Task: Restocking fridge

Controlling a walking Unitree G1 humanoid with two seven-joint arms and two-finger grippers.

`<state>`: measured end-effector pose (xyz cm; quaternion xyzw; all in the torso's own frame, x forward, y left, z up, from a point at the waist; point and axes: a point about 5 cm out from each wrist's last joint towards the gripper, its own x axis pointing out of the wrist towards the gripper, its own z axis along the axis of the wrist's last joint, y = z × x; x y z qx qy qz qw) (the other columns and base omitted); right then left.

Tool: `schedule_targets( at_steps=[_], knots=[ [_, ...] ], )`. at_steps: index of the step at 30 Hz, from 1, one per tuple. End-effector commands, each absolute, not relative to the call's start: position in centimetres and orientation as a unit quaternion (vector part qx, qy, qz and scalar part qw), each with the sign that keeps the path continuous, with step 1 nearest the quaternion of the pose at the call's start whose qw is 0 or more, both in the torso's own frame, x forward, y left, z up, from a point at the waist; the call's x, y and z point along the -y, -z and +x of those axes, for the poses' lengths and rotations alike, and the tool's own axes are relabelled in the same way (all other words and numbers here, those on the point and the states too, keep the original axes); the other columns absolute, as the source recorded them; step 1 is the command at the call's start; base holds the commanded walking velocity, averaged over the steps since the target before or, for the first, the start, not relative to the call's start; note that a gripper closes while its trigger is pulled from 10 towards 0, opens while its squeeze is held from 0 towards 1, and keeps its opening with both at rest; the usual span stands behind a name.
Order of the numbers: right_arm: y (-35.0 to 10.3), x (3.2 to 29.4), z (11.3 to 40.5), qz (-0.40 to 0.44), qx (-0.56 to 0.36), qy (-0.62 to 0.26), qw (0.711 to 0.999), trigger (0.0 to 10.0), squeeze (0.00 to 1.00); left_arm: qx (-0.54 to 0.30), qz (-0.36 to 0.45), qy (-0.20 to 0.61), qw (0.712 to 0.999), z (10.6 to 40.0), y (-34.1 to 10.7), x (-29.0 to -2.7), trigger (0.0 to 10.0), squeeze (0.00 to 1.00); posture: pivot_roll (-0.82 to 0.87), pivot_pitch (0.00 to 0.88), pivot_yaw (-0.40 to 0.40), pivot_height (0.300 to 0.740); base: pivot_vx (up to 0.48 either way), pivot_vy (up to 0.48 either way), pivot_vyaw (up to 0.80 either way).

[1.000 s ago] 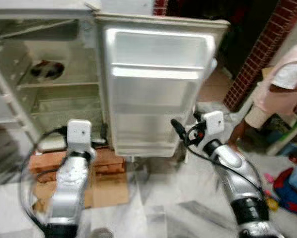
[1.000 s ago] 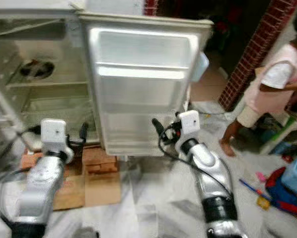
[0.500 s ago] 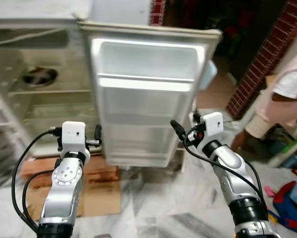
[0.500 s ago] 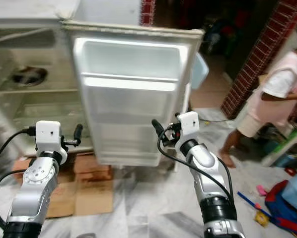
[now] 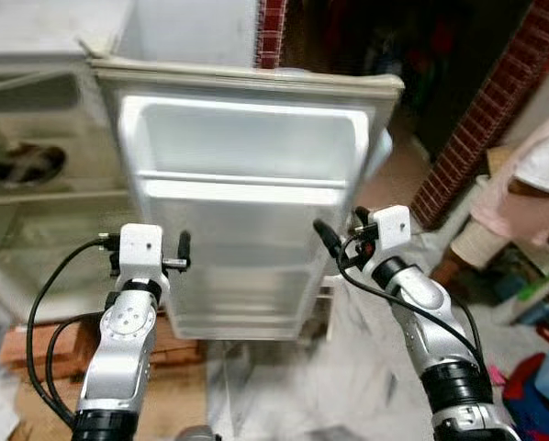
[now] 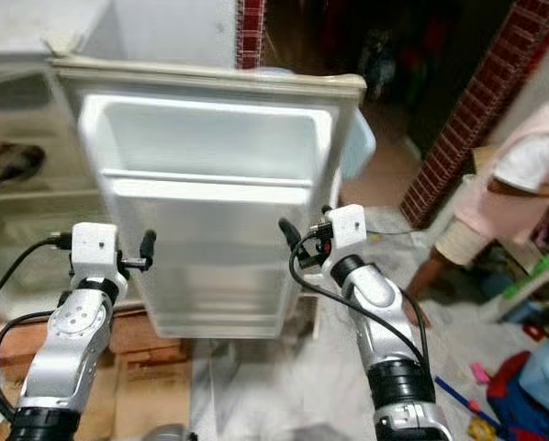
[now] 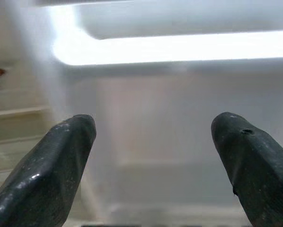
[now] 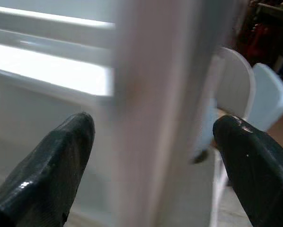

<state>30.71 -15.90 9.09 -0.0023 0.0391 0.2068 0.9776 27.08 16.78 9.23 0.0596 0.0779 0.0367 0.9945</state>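
The fridge door (image 5: 247, 220) stands open with its white inner side facing me, its door shelves bare. The fridge cabinet (image 5: 45, 220) is to the left, with a dark round thing (image 5: 22, 163) on an upper shelf. My left gripper (image 5: 178, 262) is raised before the door's lower left part, open, nothing between its fingers (image 7: 61, 161). My right gripper (image 5: 343, 234) is raised at the door's right edge, open; in the right wrist view that edge (image 8: 151, 109) runs just ahead of the gap between the fingers (image 8: 56, 161).
A person in a pink top (image 5: 532, 184) stands at the right by a red brick pillar (image 5: 476, 119). Bricks and cardboard (image 5: 45, 344) lie under the fridge. Coloured things (image 5: 545, 386) lie on the marble floor at the right.
The whole picture has shifted and the door now looks larger and nearer, so the camera has moved. Both grippers stay raised and open before the door.
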Motion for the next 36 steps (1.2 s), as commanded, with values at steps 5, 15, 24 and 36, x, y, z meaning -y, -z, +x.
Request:
schedule_targets(
  at_steps=[5, 15, 24, 36],
  knots=[
    [-9.4, 17.0, 31.1, -0.012, -0.032, -0.201, 0.979, 10.0, 0.00, -0.106, 0.028, -0.079, 0.991, 26.0, -8.9, -17.6, 10.0, 0.00, 0.07, 0.000, -0.063, 0.740, 0.000, 0.000, 0.44],
    [-9.1, 16.8, 31.4, -0.016, -0.062, -0.273, 0.960, 10.0, 0.00, -0.144, 0.029, -0.046, 0.988, 25.6, -8.3, -17.3, 10.0, 0.00, 0.08, 0.000, -0.064, 0.740, 0.000, 0.000, 0.79],
    [-8.7, 17.0, 31.8, -0.028, -0.085, -0.304, 0.948, 10.0, 0.00, -0.163, 0.050, -0.060, 0.984, 25.1, -8.0, -18.0, 10.0, 0.00, 0.09, 0.000, -0.066, 0.740, 0.000, -0.143, 0.61],
    [-7.9, 17.6, 31.8, -0.044, -0.105, -0.301, 0.947, 10.0, 0.00, -0.171, 0.053, -0.069, 0.981, 24.9, -8.0, -18.3, 10.0, 0.00, 0.09, 0.000, -0.064, 0.740, 0.000, -0.303, 0.00]
  ],
)
